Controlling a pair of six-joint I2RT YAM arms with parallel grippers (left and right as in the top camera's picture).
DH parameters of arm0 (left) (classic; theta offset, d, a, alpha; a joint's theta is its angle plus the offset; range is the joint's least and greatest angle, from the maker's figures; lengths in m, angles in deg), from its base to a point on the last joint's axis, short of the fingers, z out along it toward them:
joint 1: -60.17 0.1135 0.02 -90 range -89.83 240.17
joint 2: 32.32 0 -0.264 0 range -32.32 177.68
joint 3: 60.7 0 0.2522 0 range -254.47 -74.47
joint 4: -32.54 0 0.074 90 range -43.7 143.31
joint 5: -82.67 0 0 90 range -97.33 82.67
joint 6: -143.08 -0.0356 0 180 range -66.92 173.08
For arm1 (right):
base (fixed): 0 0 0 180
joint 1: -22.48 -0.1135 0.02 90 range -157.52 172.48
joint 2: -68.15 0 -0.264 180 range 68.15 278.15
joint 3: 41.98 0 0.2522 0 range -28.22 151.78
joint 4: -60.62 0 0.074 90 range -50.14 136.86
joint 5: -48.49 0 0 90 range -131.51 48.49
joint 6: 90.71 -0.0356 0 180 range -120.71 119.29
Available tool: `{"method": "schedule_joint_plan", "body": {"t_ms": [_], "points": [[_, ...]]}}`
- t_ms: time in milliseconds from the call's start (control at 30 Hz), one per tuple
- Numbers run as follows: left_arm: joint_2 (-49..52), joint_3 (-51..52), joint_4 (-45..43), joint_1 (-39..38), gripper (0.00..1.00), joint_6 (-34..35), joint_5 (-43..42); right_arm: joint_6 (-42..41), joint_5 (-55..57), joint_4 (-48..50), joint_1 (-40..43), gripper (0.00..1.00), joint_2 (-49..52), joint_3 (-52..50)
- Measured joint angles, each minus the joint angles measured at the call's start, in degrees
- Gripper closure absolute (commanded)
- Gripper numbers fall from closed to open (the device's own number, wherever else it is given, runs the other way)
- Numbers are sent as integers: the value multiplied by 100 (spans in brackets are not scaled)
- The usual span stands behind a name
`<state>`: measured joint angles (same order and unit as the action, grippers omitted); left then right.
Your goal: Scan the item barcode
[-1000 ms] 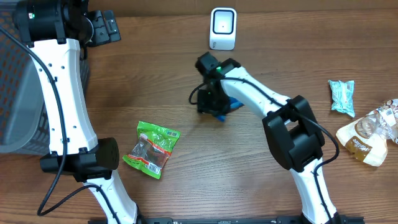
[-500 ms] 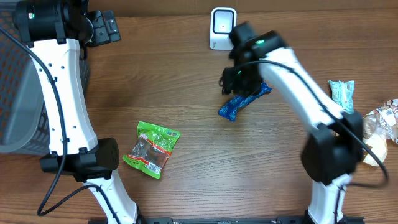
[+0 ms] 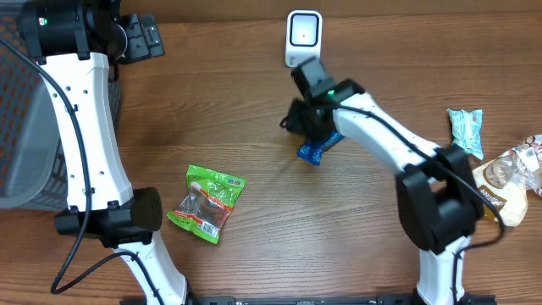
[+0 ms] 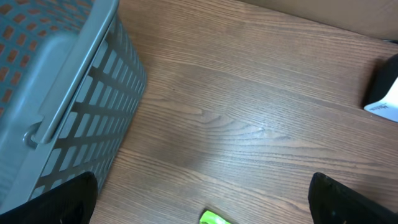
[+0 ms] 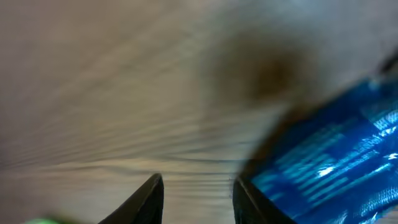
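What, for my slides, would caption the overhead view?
Right arm poised over a blue packet near the white scanner, a green snack bag lying apart.

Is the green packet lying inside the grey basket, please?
No, the green packet lies on the wooden table, well apart from the grey basket.

The scene is occupied by a brown wood-grain table [image 3: 212, 102]. A grey slatted basket [image 3: 13, 144] is positioned at its left edge.
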<state>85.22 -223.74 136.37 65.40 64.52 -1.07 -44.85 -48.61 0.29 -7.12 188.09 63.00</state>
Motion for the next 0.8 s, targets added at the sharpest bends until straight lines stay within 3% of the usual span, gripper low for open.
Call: {"method": "schedule_joint_plan", "body": {"t_ms": [267, 500, 700, 800], "points": [[0, 0, -2, 0, 0, 0, 2, 55, -15, -645, 299, 63, 107, -175], [0, 0, -2, 0, 0, 0, 0, 1235, -476, -1123, 909, 60, -11, -166], [0, 0, -2, 0, 0, 0, 0, 2046, -649, -1521, 1187, 44, -1176, 52], [0, 0, 0, 0, 0, 0, 0, 2350, -507, -1847, 1506, 41, -1902, 199]]}}
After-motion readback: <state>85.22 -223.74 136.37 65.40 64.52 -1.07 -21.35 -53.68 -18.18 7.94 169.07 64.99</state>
